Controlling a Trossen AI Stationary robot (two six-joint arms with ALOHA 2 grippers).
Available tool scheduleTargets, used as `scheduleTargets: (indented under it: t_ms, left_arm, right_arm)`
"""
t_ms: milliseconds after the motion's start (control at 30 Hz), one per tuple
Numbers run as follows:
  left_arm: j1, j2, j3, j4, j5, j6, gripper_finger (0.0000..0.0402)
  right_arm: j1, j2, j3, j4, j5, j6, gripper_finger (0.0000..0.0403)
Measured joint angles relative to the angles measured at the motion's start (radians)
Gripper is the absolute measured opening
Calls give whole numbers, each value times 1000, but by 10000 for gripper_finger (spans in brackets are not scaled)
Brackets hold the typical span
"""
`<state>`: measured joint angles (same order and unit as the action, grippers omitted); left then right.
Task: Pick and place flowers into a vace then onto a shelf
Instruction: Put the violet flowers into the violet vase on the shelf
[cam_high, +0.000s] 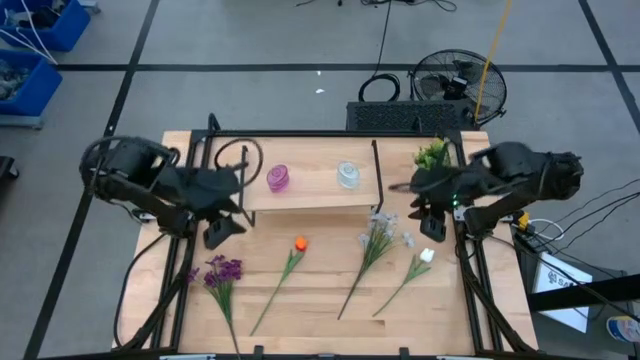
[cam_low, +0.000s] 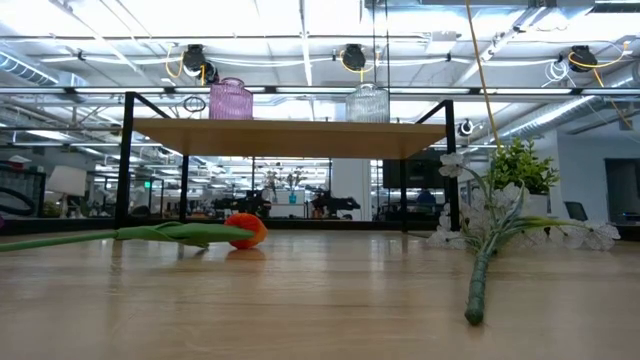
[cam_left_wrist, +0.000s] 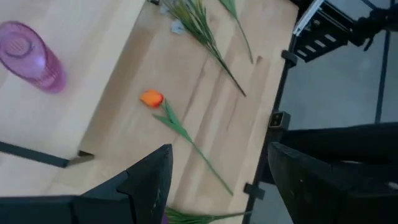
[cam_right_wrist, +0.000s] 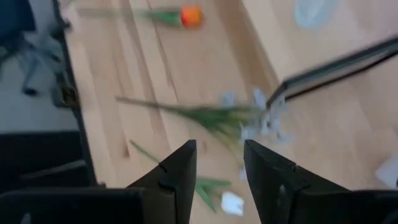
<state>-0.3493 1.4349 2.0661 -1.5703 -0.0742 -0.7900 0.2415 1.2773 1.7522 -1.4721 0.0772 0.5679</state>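
Four flowers lie flat on the table: the purple cluster (cam_high: 222, 272), the orange tulip (cam_high: 300, 243) (cam_left_wrist: 152, 98), the pale spray (cam_high: 378, 235) (cam_right_wrist: 242, 121) and the white bud (cam_high: 425, 257) (cam_right_wrist: 232, 203). On the shelf (cam_high: 310, 190) (cam_low: 290, 135) stand a pink vase (cam_high: 278, 178) (cam_left_wrist: 34, 59) and a clear vase (cam_high: 348, 175) (cam_low: 367, 103). My left gripper (cam_high: 222, 225) (cam_left_wrist: 217, 180) hovers open above the table by the shelf's left end. My right gripper (cam_high: 432, 225) (cam_right_wrist: 219, 162) hovers open over the spray and the bud. Neither gripper shows in the low view.
A small leafy potted plant (cam_high: 432, 155) (cam_low: 520, 165) stands at the table's far right, beside the shelf's right leg (cam_high: 378, 175). Black frame rails run along the table's left and right edges. Bare wood lies between the flowers near the front edge.
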Motion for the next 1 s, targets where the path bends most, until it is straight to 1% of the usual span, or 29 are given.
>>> scheduleTargets:
  t_ms: [167, 333, 400, 533, 633, 733, 833, 900, 1000]
  left_arm:
    - [-137, -8, -3, -1, -153, -185, 271]
    - [-320, -5, -3, -1, -394, -393, 271]
    - [-369, 12, -3, -1, -469, -443, 271]
    - [-434, 56, -3, 0, -537, -498, 271]
    - [-451, 79, -3, -1, -594, -560, 271]
    - [-470, 110, -3, 0, -642, -618, 271]
    - [-495, 131, -44, 0, -672, -692, 271]
    - [-519, 132, -110, 1, -676, -806, 271]
    - [-555, 125, -245, 0, -639, -1037, 271]
  right_arm:
    - [48, -43, -190, 44, -2, 48, 125]
    - [87, -102, -363, 187, -4, 93, 125]
    - [95, -121, -418, 235, -3, 118, 125]
    - [101, -148, -525, 239, -3, 171, 125]
    - [101, -160, -623, 283, -3, 269, 125]
    - [101, -165, -724, 426, -5, 375, 125]
    - [101, -165, -824, 666, -83, 410, 125]
    - [101, -165, -884, 839, -144, 410, 125]
    - [101, -165, -949, 1031, -161, 419, 125]
